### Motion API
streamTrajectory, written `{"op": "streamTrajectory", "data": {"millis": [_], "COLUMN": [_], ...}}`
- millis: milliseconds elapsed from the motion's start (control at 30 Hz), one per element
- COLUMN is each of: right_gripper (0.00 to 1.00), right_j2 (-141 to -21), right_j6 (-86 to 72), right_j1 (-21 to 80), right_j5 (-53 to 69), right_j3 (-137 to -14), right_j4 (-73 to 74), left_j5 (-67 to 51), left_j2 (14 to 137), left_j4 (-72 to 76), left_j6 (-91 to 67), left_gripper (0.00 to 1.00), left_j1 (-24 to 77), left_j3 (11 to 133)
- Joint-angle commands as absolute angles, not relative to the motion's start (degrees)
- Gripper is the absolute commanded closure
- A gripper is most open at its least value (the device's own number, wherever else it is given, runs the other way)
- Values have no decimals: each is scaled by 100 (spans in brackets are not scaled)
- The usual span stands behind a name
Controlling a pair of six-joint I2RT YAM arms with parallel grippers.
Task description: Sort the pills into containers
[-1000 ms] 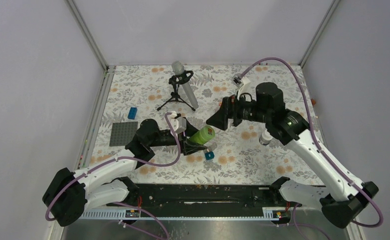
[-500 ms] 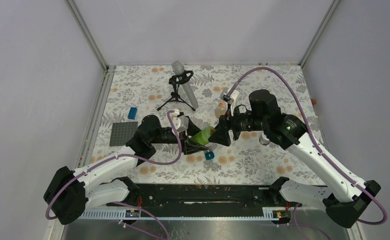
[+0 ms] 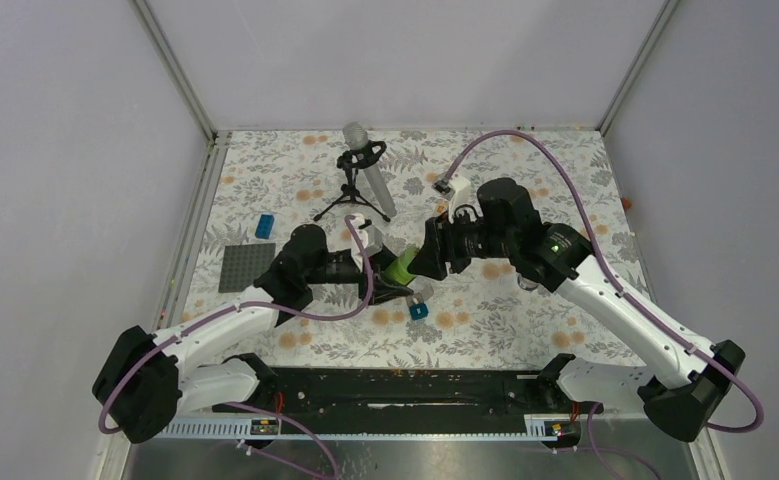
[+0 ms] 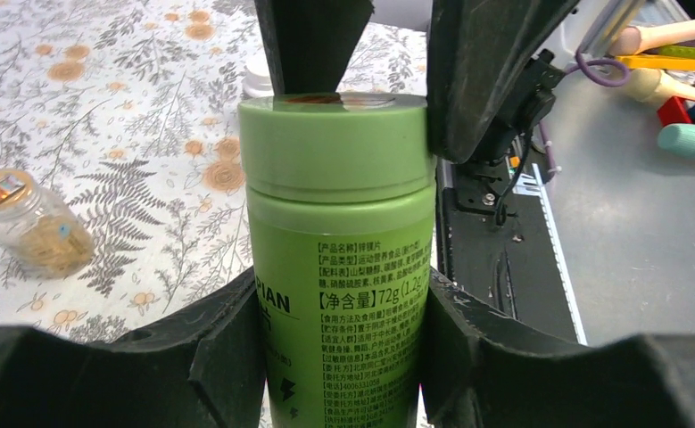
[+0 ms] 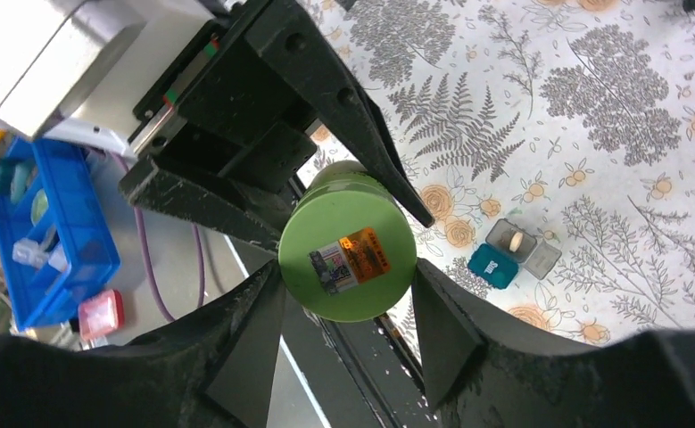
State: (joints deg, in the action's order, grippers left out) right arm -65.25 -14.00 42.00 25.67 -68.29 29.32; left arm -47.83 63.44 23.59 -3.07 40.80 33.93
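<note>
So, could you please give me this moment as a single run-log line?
left claw: holds green bottle | right claw: clasps lid | lid: on

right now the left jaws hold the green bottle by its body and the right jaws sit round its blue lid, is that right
Not quite: the lid is green, like the bottle, not blue. The right wrist view shows it end on between the right jaws, with an orange sticker on top. The left jaws do hold the bottle by its body.
</note>
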Motion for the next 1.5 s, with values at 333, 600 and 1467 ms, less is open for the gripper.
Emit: {"op": "streamTrajectory", "data": {"millis": [333,600,1467], "right_gripper": [57,44,62], "right_j2": [-6896,-7015,-7150], "right_j6": [-2003,-2612,-1642], "right_j1": [4172,4160,3905], "right_j5": [1599,1136,3022], "right_j3": [-7241,-7471,-7323], "right_j4": [2630,3040,2963], "left_j5": [-4889,-4463,-4555], "left_j2": [6003,5961,6051], "left_j4": [2996,2761,2574], "left_j6": [-46,133,133], "left_gripper": [100,100,100], "left_j1": [4261,4263,4263], "left_j3": [3560,3632,3680]}}
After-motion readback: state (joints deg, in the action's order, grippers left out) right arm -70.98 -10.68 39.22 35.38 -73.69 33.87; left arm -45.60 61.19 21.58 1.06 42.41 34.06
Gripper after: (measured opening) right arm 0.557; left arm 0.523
